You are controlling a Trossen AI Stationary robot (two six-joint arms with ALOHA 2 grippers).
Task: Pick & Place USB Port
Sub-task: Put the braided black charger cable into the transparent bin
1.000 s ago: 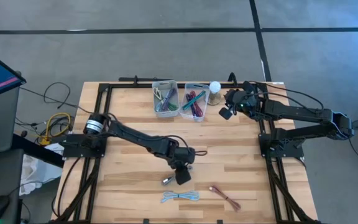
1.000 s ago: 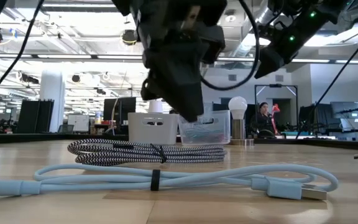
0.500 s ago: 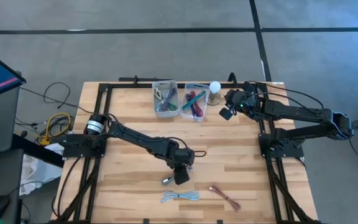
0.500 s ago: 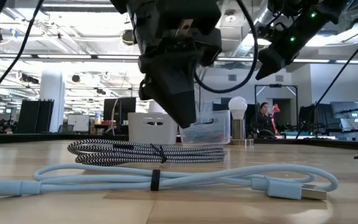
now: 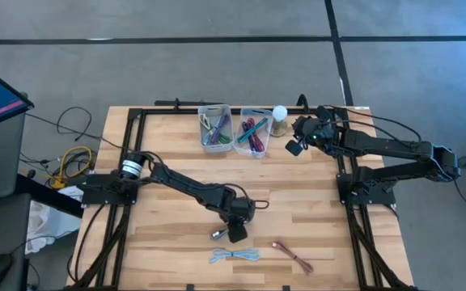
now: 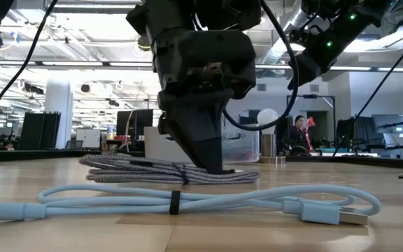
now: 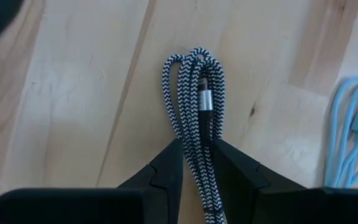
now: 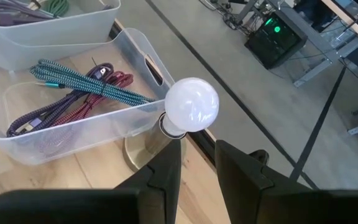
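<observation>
Left gripper (image 7: 197, 163): fingers straddle the striped cable (image 7: 194, 93), not clamped.
Beside: blue cable (image 7: 353, 134).
Right gripper (image 8: 197, 163): fingers apart, lamp (image 8: 190, 106) ahead.

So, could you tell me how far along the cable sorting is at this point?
Done: several cables already lie in the two bins. In hand: the left hand is down at the table, its fingers straddling the braided cable, not yet lifted. Left: that cable, the blue cable and the red cable are on the table. The right hand waits by the bulb.
</observation>
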